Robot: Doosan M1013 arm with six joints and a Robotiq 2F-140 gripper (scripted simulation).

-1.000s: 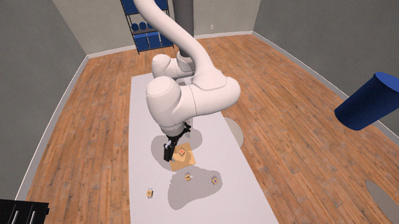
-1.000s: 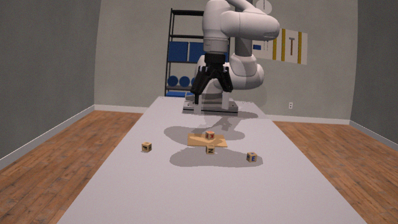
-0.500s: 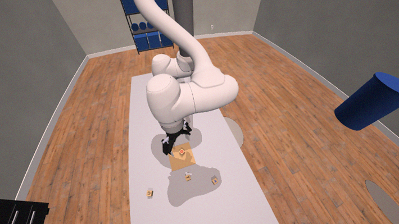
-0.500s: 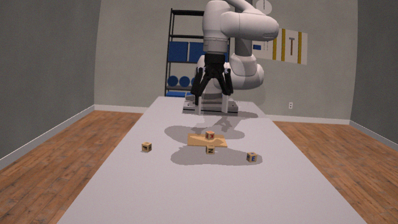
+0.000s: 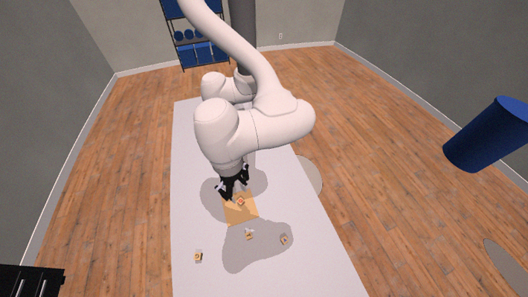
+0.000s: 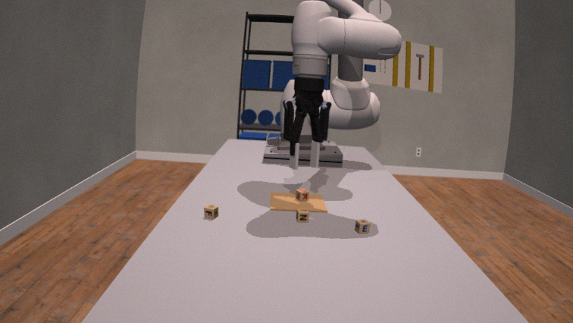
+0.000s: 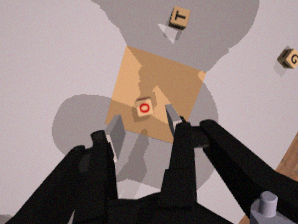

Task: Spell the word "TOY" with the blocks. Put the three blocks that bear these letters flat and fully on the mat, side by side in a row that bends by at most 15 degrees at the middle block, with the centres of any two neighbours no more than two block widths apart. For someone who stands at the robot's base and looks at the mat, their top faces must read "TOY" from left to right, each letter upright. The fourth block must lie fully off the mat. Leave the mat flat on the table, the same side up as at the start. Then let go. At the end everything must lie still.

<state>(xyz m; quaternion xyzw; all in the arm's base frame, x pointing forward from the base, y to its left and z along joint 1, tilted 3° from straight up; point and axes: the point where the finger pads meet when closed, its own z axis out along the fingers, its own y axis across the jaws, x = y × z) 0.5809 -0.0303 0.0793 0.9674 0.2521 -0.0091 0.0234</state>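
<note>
The mat (image 5: pixel 234 221) (image 6: pixel 280 205) (image 7: pixel 121 75) lies flat on the table. The block with a red O on top (image 5: pixel 240 200) (image 6: pixel 302 195) (image 7: pixel 144 107) sits on it, nearer its base-side edge. The T block (image 5: pixel 248 236) (image 6: pixel 302 216) (image 7: pixel 179 18) lies on the table just beyond the mat's far edge. The block with a blue Y on top (image 5: pixel 285 239) (image 6: pixel 362 226) lies off the mat, outside the wrist view. The G block (image 5: pixel 198 256) (image 6: pixel 211 211) (image 7: pixel 289 59) is also off the mat. My gripper (image 5: pixel 239 194) (image 6: pixel 304 167) (image 7: pixel 144 119) is partly open and empty, well above the O block.
The grey-white table (image 5: pixel 312 279) (image 6: pixel 296 272) carries the mat and blocks. The robot's base (image 6: pixel 333 156) stands at its back end. A blue cylinder (image 5: pixel 491 135) shows at the right and a black object (image 5: pixel 21 284) at the lower left in the top view.
</note>
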